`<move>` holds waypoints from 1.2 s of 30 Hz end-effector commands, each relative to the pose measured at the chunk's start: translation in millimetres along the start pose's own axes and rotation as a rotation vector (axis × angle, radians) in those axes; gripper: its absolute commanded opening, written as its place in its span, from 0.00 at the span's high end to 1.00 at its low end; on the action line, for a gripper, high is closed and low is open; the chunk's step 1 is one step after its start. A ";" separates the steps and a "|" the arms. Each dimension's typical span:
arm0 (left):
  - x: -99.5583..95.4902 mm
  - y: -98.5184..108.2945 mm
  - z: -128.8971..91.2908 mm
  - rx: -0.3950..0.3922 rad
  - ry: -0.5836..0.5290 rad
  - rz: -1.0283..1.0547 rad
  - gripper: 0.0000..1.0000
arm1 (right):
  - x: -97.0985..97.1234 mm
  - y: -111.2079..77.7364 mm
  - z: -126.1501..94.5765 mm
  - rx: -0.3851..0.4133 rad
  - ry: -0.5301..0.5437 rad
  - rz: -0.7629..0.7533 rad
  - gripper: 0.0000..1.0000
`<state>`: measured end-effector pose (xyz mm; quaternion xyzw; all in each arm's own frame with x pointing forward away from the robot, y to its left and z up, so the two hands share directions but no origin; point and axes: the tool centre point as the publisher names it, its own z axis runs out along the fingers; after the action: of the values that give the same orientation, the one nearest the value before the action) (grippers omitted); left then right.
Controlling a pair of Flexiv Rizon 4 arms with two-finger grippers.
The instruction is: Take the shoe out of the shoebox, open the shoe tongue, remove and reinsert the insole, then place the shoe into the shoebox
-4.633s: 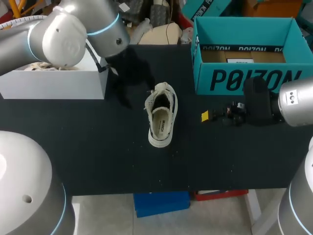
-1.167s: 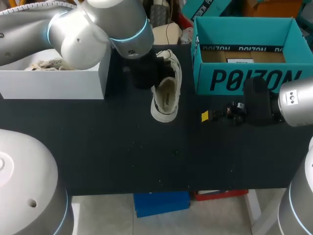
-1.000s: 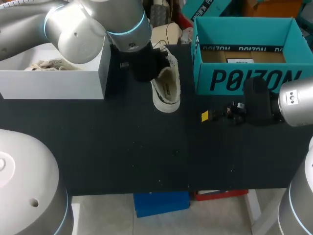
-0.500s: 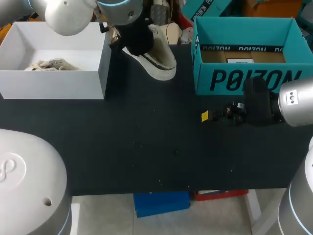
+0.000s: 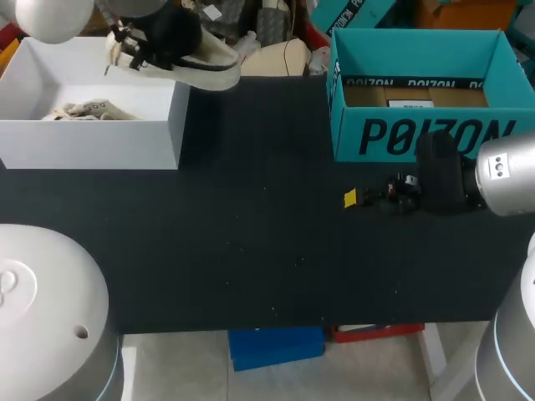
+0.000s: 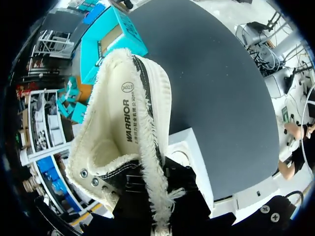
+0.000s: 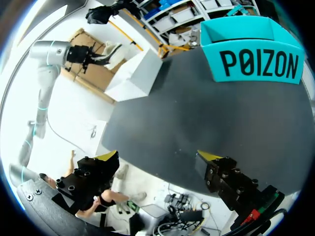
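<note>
Left arm raised at far left, shoe gripped over the white shoebox.
My left gripper (image 5: 167,46) is clamped on the shoe (image 5: 205,67) at its collar (yellow tips hidden in the wrist view). The shoe hangs tilted above the far right corner of the white shoebox (image 5: 92,138), which has a pale bundle (image 5: 84,109) inside. My right arm comes in low from the right, right gripper (image 5: 372,199) over the black table (image 5: 251,251), fingers wide apart and holding nothing, just in front of the teal box (image 5: 418,134).
</note>
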<state>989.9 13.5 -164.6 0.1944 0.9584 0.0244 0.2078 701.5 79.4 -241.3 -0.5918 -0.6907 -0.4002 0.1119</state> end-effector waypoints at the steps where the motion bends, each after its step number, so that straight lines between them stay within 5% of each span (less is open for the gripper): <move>1: 12.1 46.8 1.2 -0.021 -0.036 -0.226 1.00 | 0.8 0.4 -0.2 0.002 -0.003 0.001 0.00; 36: 15.2 52.6 3.5 -0.031 -0.027 -0.245 1.00 | 0.8 0.4 -0.2 0.002 -0.003 0.001 0.00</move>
<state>998.0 67.8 -168.3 0.0733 0.9717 0.0104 0.2241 701.5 79.4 -241.3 -0.5918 -0.6907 -0.4002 0.1119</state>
